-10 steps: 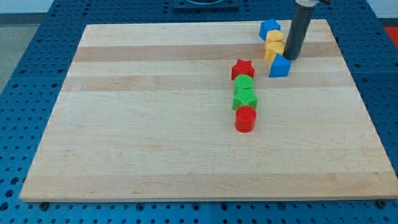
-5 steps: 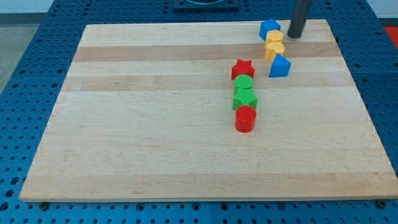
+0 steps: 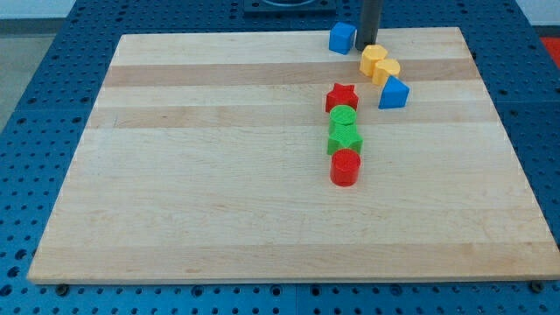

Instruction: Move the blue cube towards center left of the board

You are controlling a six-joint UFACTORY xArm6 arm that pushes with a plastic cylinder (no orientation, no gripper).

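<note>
The blue cube [image 3: 342,38] sits at the view's top edge of the wooden board [image 3: 219,175], right of centre. My tip [image 3: 367,45] is on the board right beside the cube's right side, touching or nearly touching it. The rod rises out of the view's top.
Two yellow blocks [image 3: 380,65] lie just below and right of my tip, with a blue triangular block [image 3: 393,93] below them. A red star [image 3: 341,96], two green blocks [image 3: 344,129] and a red cylinder [image 3: 345,166] form a column near the board's middle.
My tip has moved from beside the yellow blocks up and then left along the view's top edge. The blue cube has been pushed left. The upper yellow block has shifted slightly.
</note>
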